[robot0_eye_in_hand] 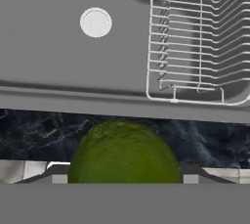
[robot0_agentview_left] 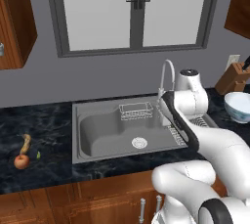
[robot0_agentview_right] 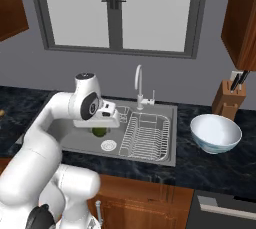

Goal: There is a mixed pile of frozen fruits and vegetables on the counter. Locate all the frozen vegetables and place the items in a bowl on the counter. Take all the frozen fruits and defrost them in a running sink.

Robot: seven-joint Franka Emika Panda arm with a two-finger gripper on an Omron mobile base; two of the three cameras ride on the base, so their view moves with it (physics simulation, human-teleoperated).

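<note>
Kitchen wall and window stand behind the black desk [robot0_agentview_right: 200, 165]. Over the steel sink [robot0_agentview_left: 102, 137] hangs the hand [robot0_agentview_right: 98, 129], its jaws held wide and pinching the green ball [robot0_eye_in_hand: 124, 152] between them. The basin lies directly below the hand, so a slipped grip would likely drop this vegetable beside the wire racks [robot0_eye_in_hand: 197, 37] rather than into the bowl [robot0_agentview_right: 215, 133], which sits well off to the hand's side. Counted: one green ball, one white bowl, one red fruit [robot0_agentview_left: 21, 161], one banana-like fruit [robot0_agentview_left: 25, 143], one tiny green bit [robot0_agentview_left: 38, 155].
</note>
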